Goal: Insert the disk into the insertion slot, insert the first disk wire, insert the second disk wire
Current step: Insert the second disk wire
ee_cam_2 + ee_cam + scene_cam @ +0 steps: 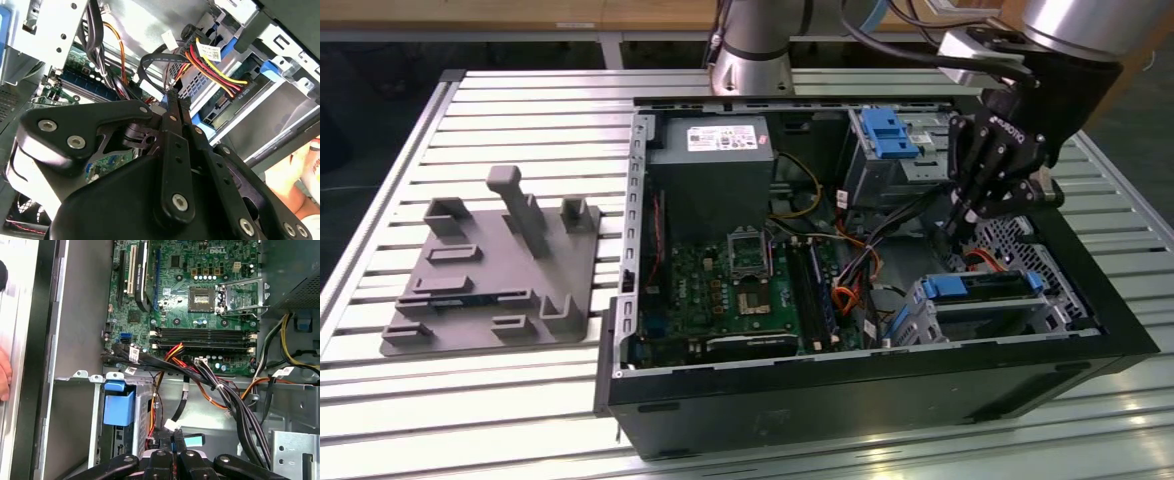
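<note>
The gripper [172, 96] is pinching closed on the end of a black wire [165, 54]. The disk [226, 111] is sitting in the slot [927, 320], just beside the fingertips, connector edge facing them and carrying a coloured wire bundle [215, 72].

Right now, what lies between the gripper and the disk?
In the second wrist view, a bundle of red, yellow and black wires crosses between the gripper and the disk, ending in a black connector at it.
</note>
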